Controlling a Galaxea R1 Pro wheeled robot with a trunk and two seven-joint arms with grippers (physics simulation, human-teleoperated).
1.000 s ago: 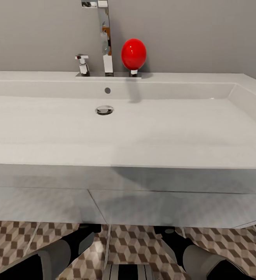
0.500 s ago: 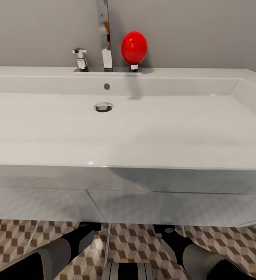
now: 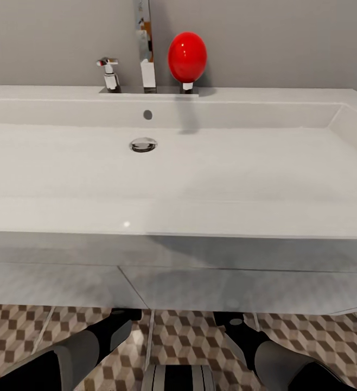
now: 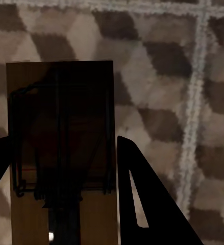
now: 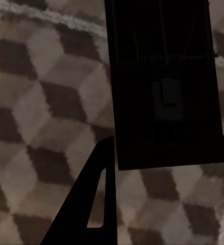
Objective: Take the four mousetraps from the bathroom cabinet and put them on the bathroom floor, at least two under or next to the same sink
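A mousetrap (image 4: 60,153) is held between the fingers of the left tool (image 4: 60,168), the dark finger (image 4: 142,199) pressed against its edge, above the bathroom floor (image 4: 193,102). A second, darker mousetrap (image 5: 163,87) is gripped likewise by the right tool (image 5: 165,163), with cube-patterned tiles lying beyond it. In the head view, both forearms are seen reaching beneath the white sink (image 3: 178,212), whose red knob (image 3: 187,56) stands beside the chrome tap (image 3: 145,43).

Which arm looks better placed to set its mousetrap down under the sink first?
Neither clearly: the left gripper and right gripper each hold a mousetrap above the bathroom floor, both arms reaching beneath the sink.
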